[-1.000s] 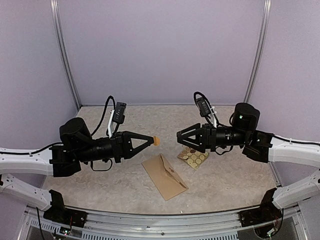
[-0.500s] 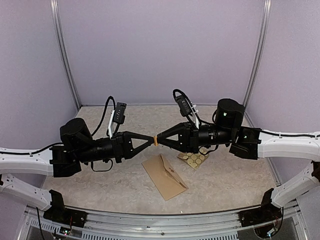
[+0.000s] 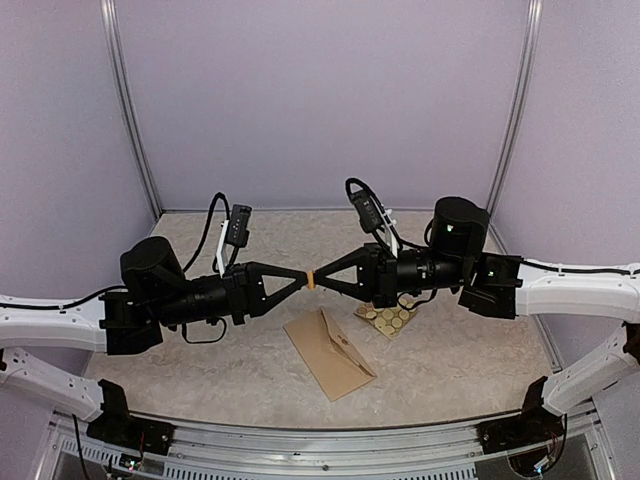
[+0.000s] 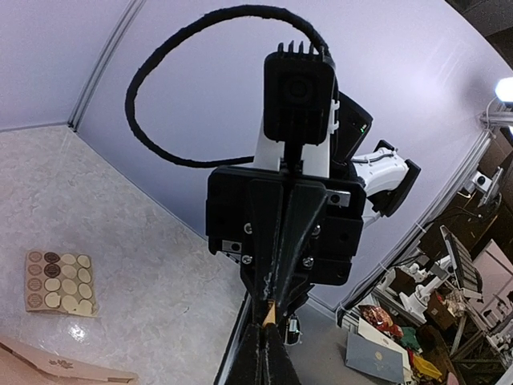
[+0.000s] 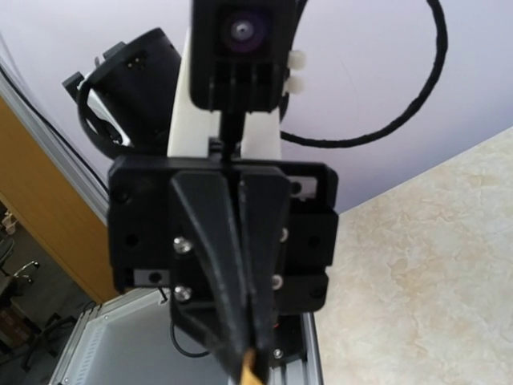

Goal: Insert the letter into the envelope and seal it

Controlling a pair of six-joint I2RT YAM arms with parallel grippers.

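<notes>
I note the right arm (image 3: 560,285) has swung in from beside the sticker card (image 3: 385,316) since a second ago. The right gripper (image 3: 322,279), then spread, is now pressed shut on the gold sticker (image 3: 311,279), which the left gripper (image 3: 300,280) also pinches. I judge this a hand-over for sealing. Both arms lie level, tip to tip above the table (image 3: 200,370). The envelope (image 3: 330,352) lies flat beneath them. The letter is not visible, presumably inside.
</notes>
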